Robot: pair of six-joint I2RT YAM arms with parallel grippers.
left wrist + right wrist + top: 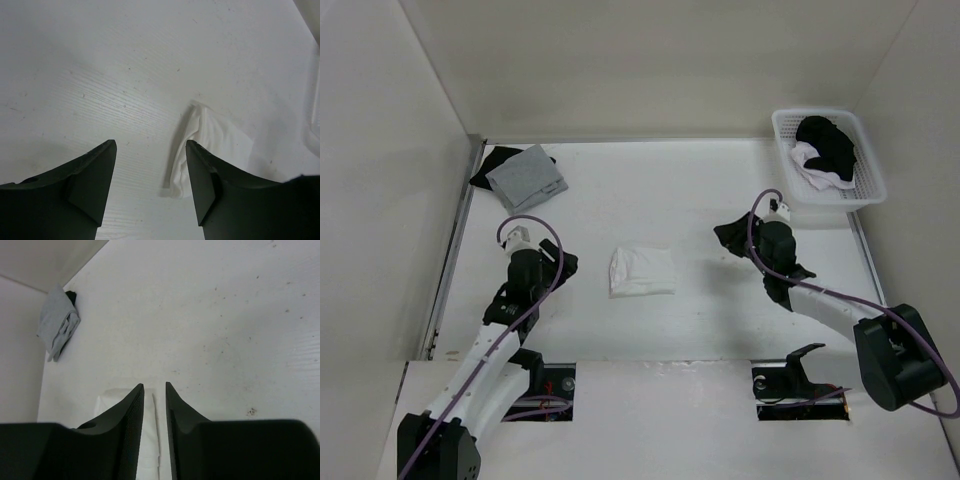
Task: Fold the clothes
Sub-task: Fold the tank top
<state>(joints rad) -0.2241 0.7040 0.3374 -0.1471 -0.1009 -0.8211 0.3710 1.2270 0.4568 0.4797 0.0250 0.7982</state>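
Handling: the plain white thin-fabric garment (642, 270) is judged light, limp and easily dragged; its folded layers are likely to be slid apart if only the top one is pinched.
Garment place: it is laid flat as a rough rectangle on the white table (720, 330), between the two grippers and touched by neither.
Hold points: the edge nearest each gripper is best taken, with all layers caught together; the rumpled corner seen ahead of the left gripper (150, 145) offers a raised lip.
Left gripper state: the jaws are spread wide and nothing is held; the garment is seen just ahead, off to its right side.
Right gripper (154, 386) state: the jaws are drawn to a narrow slit and nothing is gripped; the garment is seen just beyond its tips.
Edges: a hem band cannot be told apart in these views.
Open room: bare table is left all round the garment. The grey square cloth (527, 175) on a black garment (485, 170) is found well beyond the left gripper, and the white plastic basket (782, 140) of black and whitish clothes (830, 145) well beyond the right gripper.
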